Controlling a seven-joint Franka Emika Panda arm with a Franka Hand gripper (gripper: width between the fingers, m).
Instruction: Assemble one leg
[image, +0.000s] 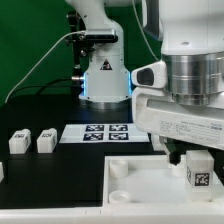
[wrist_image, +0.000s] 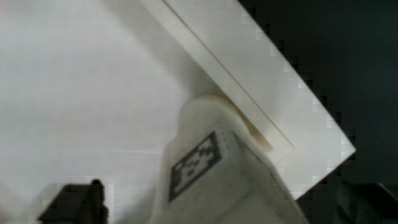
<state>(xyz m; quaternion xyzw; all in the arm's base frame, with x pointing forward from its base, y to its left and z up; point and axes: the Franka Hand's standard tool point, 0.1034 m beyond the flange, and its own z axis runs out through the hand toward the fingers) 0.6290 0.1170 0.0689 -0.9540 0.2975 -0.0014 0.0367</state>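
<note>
The leg (image: 200, 172) is a small white post with a black-and-white tag on its front face. It stands upright at the near right corner of the white tray (image: 130, 188) on the exterior view's right. My gripper (image: 193, 160) hangs straight over it, open, one finger on each side. In the wrist view the leg (wrist_image: 222, 165) rises between the jaws beside the tray's raised rim (wrist_image: 249, 70). A dark fingertip (wrist_image: 75, 203) stands clear of the leg with a gap between them. The other finger is hard to make out.
Two more white posts (image: 18, 141) (image: 46, 140) lie on the black table at the exterior view's left. The marker board (image: 100, 132) lies behind the tray. The arm's base (image: 103, 80) stands at the back, with cables beside it.
</note>
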